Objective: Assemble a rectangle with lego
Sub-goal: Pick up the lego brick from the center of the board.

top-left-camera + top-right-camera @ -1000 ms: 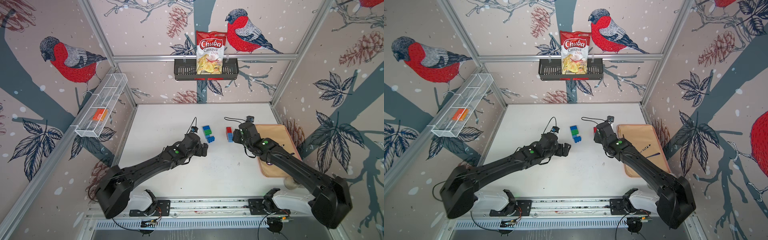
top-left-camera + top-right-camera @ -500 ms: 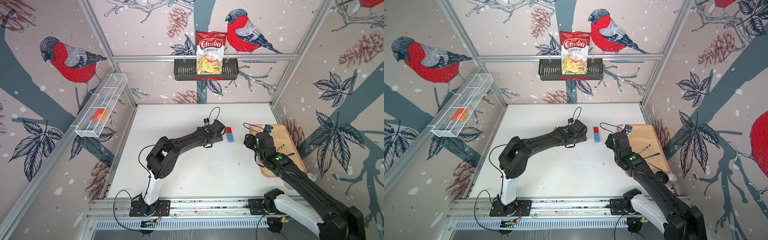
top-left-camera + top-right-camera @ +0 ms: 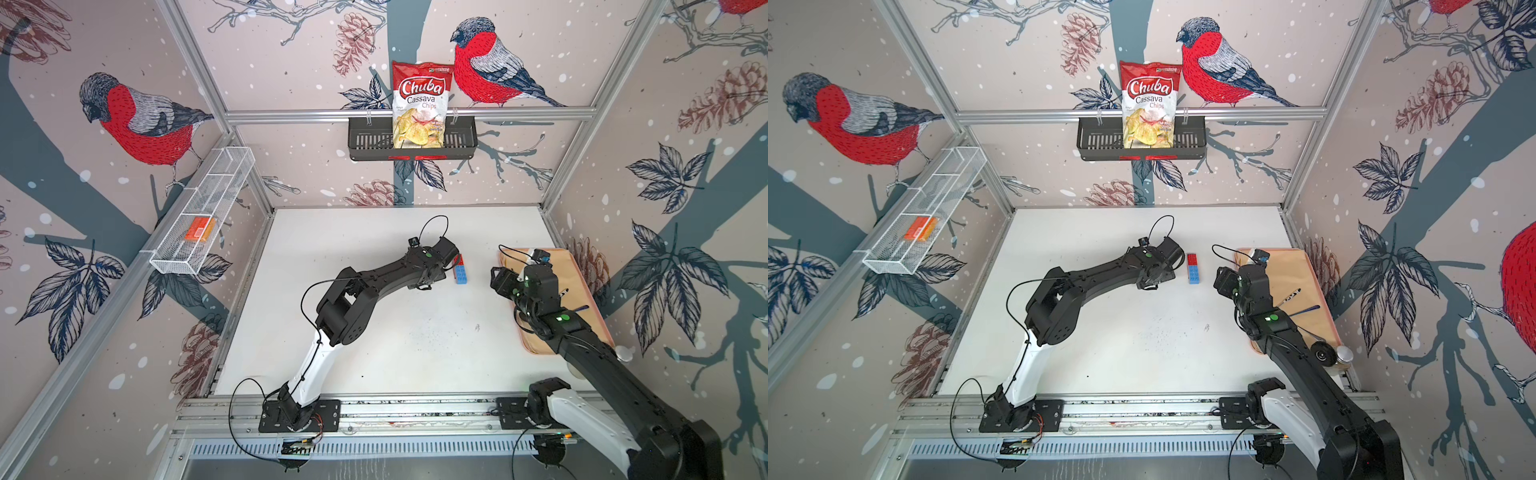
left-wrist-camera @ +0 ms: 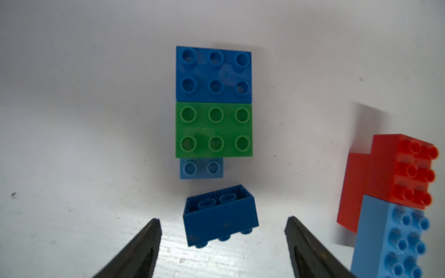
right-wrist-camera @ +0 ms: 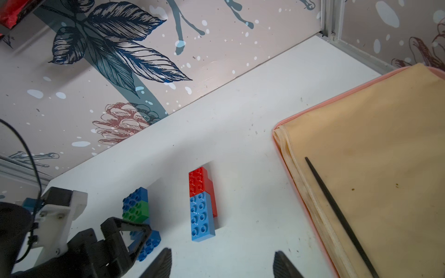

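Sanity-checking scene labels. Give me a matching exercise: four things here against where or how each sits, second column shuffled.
1 green brick
2 loose dark blue brick
3 chips bag
4 orange box

A in the white mesh shelf
B tipped on its side between the open jaws of the left gripper
C studs up, edge to edge with a blue brick
D standing in the black basket

Pairs: 1-C, 2-B, 3-D, 4-A

Green studded plastic brick [image 4: 213,130]: was smooth, slightly glossy. White tabletop [image 4: 72,120]: was matt, scuffed. Beige cloth-like mat [image 5: 385,144]: looked dull, stained. Red chips bag [image 3: 419,104]: looked glossy, crinkled.
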